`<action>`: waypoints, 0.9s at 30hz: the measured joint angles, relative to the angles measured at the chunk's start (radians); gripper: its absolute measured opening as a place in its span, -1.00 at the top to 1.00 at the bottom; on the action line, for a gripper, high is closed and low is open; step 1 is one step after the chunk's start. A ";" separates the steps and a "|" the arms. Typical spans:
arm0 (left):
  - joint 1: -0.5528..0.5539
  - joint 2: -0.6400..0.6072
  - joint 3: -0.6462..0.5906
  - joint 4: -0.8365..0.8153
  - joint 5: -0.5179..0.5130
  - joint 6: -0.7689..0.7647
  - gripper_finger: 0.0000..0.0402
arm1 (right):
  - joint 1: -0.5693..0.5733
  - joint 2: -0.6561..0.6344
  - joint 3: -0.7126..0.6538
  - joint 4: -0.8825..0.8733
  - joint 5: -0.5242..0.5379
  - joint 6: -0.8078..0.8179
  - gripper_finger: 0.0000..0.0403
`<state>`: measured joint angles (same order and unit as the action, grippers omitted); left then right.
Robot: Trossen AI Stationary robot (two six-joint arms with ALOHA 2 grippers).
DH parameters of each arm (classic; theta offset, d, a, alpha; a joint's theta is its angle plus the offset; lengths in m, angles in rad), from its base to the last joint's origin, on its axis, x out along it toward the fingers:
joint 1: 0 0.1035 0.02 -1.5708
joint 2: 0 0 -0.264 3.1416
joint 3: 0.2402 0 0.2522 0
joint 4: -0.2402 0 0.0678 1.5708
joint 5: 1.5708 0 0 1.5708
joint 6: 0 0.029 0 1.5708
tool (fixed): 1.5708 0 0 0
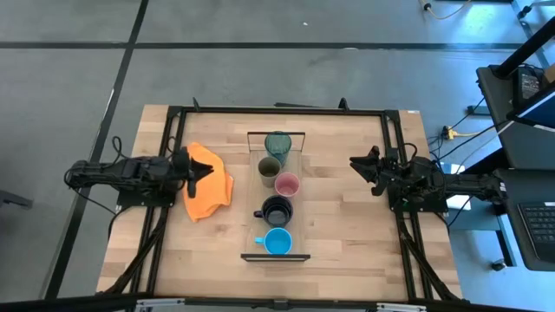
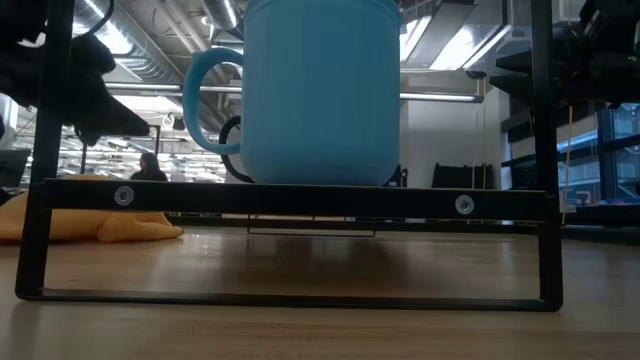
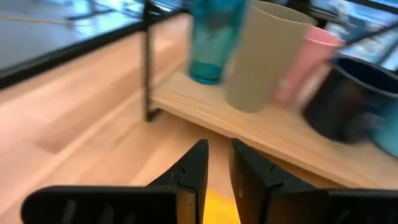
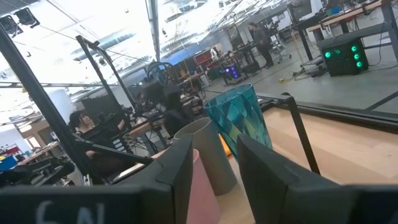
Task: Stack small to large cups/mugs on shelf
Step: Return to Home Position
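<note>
**A:** Five cups in one row on the shelf, mid-worktop: teal tumbler at the far end, then the olive-green cup, pink cup, black mug and blue mug at the near end.

**B:** And the arms?

**A:** The left pincer hovers over the orange cloth, fingers a narrow slit apart, holding nothing. The right pincer hangs right of the shelf, fingers wider, also empty.

Five cups in a row on the shelf, orange cloth beside it
</note>
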<state>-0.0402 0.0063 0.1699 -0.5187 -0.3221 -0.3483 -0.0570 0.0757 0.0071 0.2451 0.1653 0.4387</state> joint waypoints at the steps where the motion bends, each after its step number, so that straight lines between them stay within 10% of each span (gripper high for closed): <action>1: 0.000 0.000 -0.009 0.008 -0.034 -0.009 0.71 | 0.000 0.000 0.000 0.000 0.000 -0.001 0.37; 27: 0.001 0.000 -0.010 0.011 -0.092 -0.007 0.71 | 0.000 0.000 0.000 -0.002 0.000 0.000 0.37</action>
<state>-0.0395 0.0063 0.1600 -0.5079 -0.4137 -0.3557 -0.0570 0.0757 0.0071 0.2432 0.1650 0.4385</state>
